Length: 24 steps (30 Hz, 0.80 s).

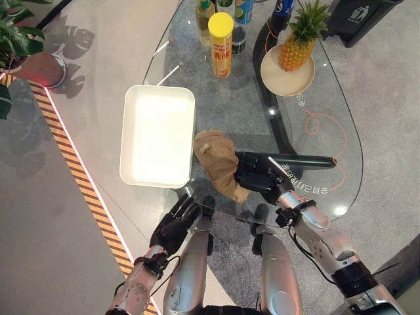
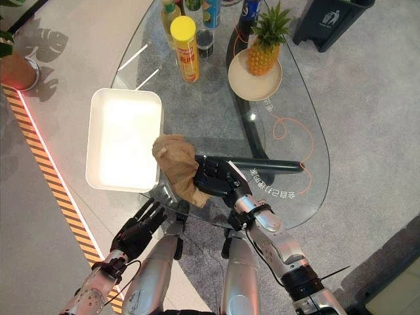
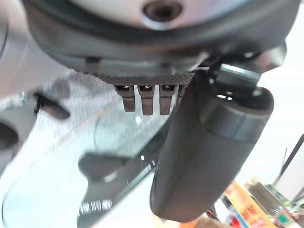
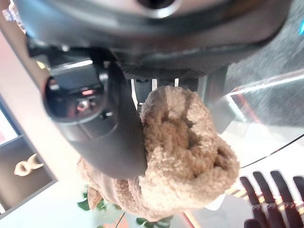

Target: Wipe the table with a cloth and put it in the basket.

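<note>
A tan fluffy cloth (image 1: pixel 216 161) is held bunched above the glass table (image 1: pixel 321 125), just right of the white rectangular basket (image 1: pixel 126 141). My right hand (image 1: pixel 259 176) is shut on the cloth's near right part; in the right wrist view its thumb (image 4: pixel 118 137) curls round the cloth (image 4: pixel 190 152). One end of the cloth is in the air near the basket's right rim. The inside of the basket is bare. My left hand (image 1: pixel 172 226) hangs above the table's near edge, fingers relaxed and holding nothing; its thumb (image 3: pixel 209 152) stands out in the left wrist view.
A yellow can (image 1: pixel 221 44), several bottles (image 1: pixel 205 16) and a pineapple (image 1: pixel 296 42) on a plate (image 1: pixel 279 80) stand at the table's far end. A black bin (image 1: pixel 361 16) and a potted plant (image 1: pixel 20 46) are on the floor. Striped tape (image 1: pixel 79 177) runs along the left.
</note>
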Motion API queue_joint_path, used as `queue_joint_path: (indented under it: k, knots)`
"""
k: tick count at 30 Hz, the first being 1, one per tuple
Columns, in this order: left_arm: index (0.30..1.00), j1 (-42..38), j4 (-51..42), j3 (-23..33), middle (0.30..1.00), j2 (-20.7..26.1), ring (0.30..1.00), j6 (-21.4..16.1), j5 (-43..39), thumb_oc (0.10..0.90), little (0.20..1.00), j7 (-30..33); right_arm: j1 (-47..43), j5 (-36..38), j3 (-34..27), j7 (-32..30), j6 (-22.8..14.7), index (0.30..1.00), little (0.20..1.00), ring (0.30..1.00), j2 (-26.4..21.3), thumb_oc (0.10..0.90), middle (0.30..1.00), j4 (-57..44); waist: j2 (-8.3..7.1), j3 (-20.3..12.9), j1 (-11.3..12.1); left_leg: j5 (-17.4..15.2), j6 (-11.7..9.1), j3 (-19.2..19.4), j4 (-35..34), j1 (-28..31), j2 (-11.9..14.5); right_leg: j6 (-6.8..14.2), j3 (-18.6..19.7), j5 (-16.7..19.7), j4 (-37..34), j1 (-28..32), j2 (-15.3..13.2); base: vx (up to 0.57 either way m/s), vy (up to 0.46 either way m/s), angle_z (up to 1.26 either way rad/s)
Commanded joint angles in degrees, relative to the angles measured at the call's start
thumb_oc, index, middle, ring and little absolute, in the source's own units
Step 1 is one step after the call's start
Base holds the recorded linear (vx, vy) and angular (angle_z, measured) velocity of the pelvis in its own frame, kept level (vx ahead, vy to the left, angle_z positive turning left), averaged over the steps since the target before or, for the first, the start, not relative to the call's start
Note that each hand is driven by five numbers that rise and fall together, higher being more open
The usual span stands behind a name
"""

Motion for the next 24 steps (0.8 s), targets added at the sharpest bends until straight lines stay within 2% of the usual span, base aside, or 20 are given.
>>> queue_joint_path:
  k: [1, 6, 17, 24]
  knots:
    - [0.9, 5.6, -9.3, 0.9, 0.9, -0.9, 0.9, 2.6, -7.9, 0.8, 0.9, -9.9, -0.6, 7.5, -3.5, 7.4, -7.7, 0.3, 0.2, 0.3, 1.1, 0.1, 0.3, -15.6, 0.3, -1.4, -0.5, -3.5, 3.1, 5.7, 5.3, 0.3, 0.4, -1.7, -0.5, 3.9, -2.3, 2.3, 2.5, 0.0, 0.0, 0.0]
    - [0.9, 3.4, -12.3, 0.4, 0.9, -0.9, 0.9, 3.9, -10.0, 0.8, 0.9, -14.1, -0.6, 8.9, -3.1, 9.9, -8.0, 0.3, 0.2, 0.3, 1.1, 0.1, 0.3, -18.0, -0.62, -1.4, -0.9, -3.5, 3.2, 6.2, 5.9, -0.6, 0.8, -1.7, 0.2, 4.3, -2.3, 1.6, 2.8, 0.0, 0.0, 0.0]
    - [0.9, 0.3, -16.6, 1.3, 0.9, -0.5, 0.9, 7.6, -17.8, 0.8, 0.9, -15.4, 0.7, 8.8, -2.8, 10.3, -10.6, 0.3, 0.2, 0.3, -0.6, 0.1, 0.3, -17.9, -1.65, -1.4, -1.5, -3.4, 3.3, 7.0, 6.7, -1.8, 1.1, -1.5, 1.2, 4.9, -3.0, 1.1, 3.2, 0.0, 0.0, 0.0]
    - [0.9, -1.6, -19.4, 1.2, 0.9, 0.7, 0.9, 7.4, -21.3, 0.8, 0.9, -16.0, 1.0, 6.6, -0.6, 10.9, -10.3, 0.3, 0.2, 0.3, -1.7, 0.1, 0.3, -18.4, -2.11, -1.4, -1.7, -3.0, 3.2, 7.0, 6.9, -2.6, 1.4, -1.5, 1.7, 5.3, -3.0, 0.5, 3.4, 0.0, -0.004, -0.01]
